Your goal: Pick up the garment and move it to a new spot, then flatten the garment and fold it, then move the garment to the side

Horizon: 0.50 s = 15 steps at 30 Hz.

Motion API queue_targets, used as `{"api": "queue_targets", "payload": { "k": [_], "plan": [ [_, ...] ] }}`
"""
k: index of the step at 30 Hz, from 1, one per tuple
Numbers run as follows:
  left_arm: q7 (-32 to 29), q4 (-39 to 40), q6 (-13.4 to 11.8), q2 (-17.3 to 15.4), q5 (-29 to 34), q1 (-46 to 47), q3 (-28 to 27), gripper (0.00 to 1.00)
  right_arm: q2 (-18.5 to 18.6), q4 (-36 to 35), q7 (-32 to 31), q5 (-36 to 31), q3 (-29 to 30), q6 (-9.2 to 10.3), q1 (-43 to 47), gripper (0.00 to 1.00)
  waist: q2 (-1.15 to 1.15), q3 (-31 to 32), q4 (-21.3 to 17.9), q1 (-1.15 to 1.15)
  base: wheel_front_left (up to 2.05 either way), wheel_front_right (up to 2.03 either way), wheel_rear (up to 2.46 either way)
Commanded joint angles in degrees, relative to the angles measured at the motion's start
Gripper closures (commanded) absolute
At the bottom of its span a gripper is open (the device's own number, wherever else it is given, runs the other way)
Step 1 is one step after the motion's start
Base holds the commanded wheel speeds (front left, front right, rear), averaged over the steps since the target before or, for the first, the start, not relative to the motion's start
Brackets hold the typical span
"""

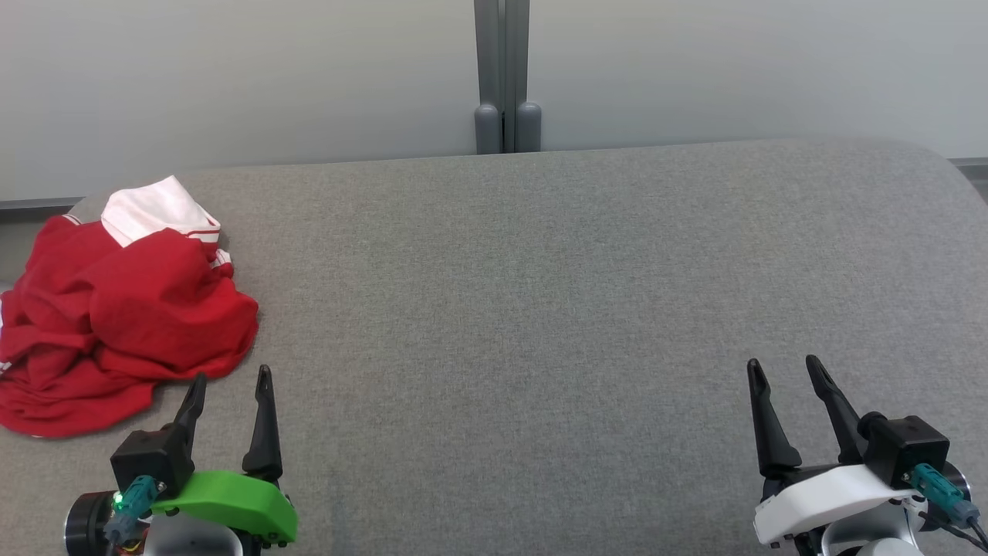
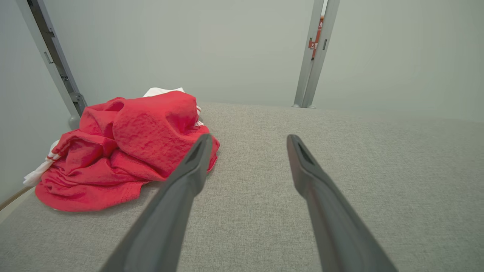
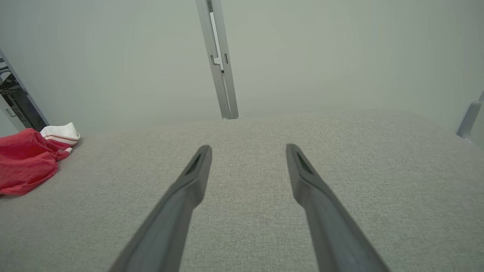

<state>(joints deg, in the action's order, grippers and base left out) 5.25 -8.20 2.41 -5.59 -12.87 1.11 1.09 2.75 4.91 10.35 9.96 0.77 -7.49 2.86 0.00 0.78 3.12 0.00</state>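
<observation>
Nearest the robot, the left gripper [image 1: 231, 374] and the right gripper [image 1: 783, 361] hover over the bench [image 1: 502, 324]. Each has its fingers [image 1: 265, 421] spread wide with nothing between them.

Just beyond the left gripper, toward the left end of the bench, lies the garment [image 1: 116, 309]. It is a red top with a white, red-striped part, crumpled into a loose heap. The right gripper is well apart from it.

The garment looks light, soft and limp, so it should sag and trail when lifted rather than slip or break. A raised fold on the near side of the heap seems the best place to pinch, and taking only a few layers should help it open out.

The bench is covered in flat grey woven cloth that probably drags a little on the fabric. Behind it stands a plain pale wall [image 1: 231, 77] with a grey post [image 1: 502, 77] at its middle.
</observation>
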Motion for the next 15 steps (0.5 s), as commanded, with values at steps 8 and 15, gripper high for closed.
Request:
{"api": "queue_targets", "payload": {
  "k": [8, 15],
  "plan": [
    [-1.64, 2.09, -1.00, -1.04, 0.37, -1.10, 0.23, 0.00, 0.23, 0.05, -0.01, 0.10, 0.39, 0.00, 0.64, 0.00, 0.00, -0.01, 0.04, 0.00, 0.00, 0.00, 0.00],
    [-2.31, 3.31, -1.47, -1.40, 0.11, -1.63, 0.36, 0.00, 0.23, 0.22, -0.19, 0.10, 0.54, 0.00, 0.55, 0.00, 0.00, -0.02, 0.10, 0.00, 0.00, 0.00, 0.00]
  ]
}}
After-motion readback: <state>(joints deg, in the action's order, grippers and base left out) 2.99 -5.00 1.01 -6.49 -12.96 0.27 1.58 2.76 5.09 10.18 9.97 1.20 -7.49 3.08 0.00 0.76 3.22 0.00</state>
